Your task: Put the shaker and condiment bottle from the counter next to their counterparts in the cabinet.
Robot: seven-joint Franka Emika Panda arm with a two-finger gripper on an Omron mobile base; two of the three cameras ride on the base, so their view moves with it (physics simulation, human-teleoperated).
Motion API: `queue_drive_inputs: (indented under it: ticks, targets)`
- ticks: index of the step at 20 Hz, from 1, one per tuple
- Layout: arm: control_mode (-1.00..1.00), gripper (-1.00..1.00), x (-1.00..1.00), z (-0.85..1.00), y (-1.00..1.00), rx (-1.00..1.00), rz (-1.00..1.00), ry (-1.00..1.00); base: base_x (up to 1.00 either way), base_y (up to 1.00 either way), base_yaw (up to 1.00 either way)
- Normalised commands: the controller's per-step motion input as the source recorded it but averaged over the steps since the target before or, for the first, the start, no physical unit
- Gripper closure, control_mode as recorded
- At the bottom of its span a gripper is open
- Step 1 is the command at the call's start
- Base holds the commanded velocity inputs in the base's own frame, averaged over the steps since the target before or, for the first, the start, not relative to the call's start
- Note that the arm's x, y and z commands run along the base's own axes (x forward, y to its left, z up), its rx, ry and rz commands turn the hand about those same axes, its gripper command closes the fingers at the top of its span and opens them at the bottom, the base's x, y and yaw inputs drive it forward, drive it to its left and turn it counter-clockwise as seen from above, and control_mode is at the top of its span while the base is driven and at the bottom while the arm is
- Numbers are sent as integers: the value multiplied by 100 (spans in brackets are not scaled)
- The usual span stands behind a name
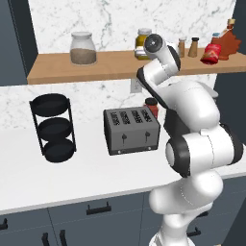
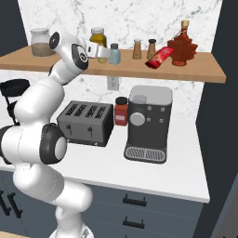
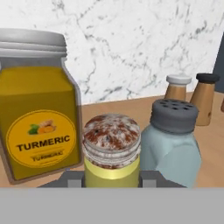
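Yellow-green shaker (image 3: 111,153) clamped in the tool (image 3: 111,180), beside pale blue shaker (image 3: 173,142)

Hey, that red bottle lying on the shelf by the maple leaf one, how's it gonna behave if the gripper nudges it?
The condiment bottle lies tilted on its side against the leaf-shaped bottle, so a nudge would probably roll or slide it rather than tip it. It sits near the cabinet front edge, so it might drop off. It looks small, likely light.
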Motion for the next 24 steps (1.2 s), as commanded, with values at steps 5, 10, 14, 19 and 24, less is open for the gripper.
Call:
queue_drive_inputs:
  ticks: [5, 10, 14, 19, 24]
  targets:
    - [-100, -100, 3, -4, -3, 0, 1, -5, 0, 0, 0]
    - [-100, -100, 0, -1, 0, 0, 1, -3, 0, 0, 0]
    - [-100, -100, 0, 0, 0, 0, 2, -2, 0, 0, 0]
    - [-100, -100, 0, 0, 0, 0, 2, -1, 0, 0, 0]
    - [-100, -100, -11, 0, 0, 0, 4, -1, 0, 0, 0]
